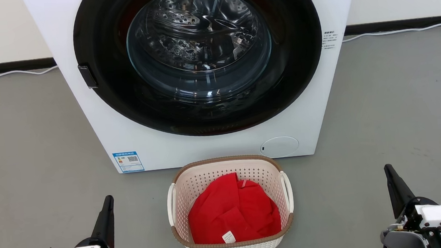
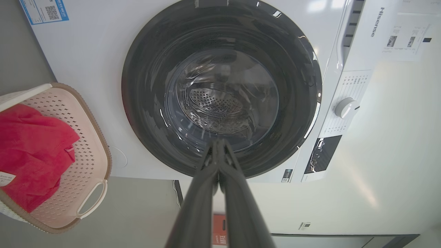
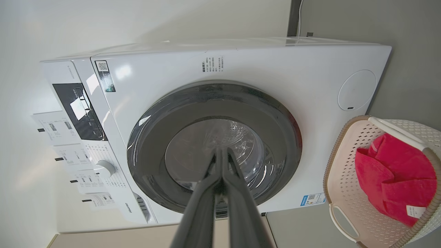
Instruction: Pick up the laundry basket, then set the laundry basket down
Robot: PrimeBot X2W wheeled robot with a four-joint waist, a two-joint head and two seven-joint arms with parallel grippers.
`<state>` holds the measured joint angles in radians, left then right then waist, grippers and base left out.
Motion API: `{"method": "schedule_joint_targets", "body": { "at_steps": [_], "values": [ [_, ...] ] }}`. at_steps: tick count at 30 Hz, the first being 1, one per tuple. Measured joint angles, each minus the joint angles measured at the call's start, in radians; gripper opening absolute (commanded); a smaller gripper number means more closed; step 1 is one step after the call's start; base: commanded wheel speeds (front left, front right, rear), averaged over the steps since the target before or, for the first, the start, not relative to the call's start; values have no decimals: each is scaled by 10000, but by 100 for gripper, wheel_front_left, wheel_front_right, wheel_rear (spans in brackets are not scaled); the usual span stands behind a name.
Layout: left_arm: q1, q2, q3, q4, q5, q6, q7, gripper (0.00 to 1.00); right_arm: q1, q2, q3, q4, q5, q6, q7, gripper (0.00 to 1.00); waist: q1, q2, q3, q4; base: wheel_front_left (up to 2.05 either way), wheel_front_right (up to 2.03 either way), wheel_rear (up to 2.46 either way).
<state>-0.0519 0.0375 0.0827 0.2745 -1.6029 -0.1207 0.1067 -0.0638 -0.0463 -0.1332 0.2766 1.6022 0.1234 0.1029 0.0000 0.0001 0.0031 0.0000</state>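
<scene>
The laundry basket (image 1: 224, 171) is small, cream-white and perforated, with a brown rim and two white side handles. It stands on the grey floor just in front of the washing machine, with a red garment (image 1: 232, 215) inside. It also appears at the left edge of the left wrist view as the laundry basket (image 2: 86, 148) and at the right of the right wrist view as the laundry basket (image 3: 344, 172). My left gripper (image 1: 109, 198) is shut and empty, well left of the basket. My right gripper (image 1: 387, 167) is shut and empty, well to its right.
A white front-loading washing machine (image 1: 96, 123) with a round dark glass door (image 1: 198, 54) stands directly behind the basket. White cables (image 1: 8, 73) run along the wall base on both sides. Bare grey floor (image 1: 27, 157) lies left and right of the basket.
</scene>
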Motion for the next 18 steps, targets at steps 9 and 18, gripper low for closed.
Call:
{"method": "schedule_joint_targets", "body": {
  "at_steps": [9,18],
  "values": [
    [0,0,0,0,0,-19,0,0,0,0,0,0,0,0,0,0,0,0,0,0,0,0,0],
    [0,0,0,0,0,-27,0,0,0,2,0,0,0,0,0,0,0,0,0,0,0,0,0]
  ]
}}
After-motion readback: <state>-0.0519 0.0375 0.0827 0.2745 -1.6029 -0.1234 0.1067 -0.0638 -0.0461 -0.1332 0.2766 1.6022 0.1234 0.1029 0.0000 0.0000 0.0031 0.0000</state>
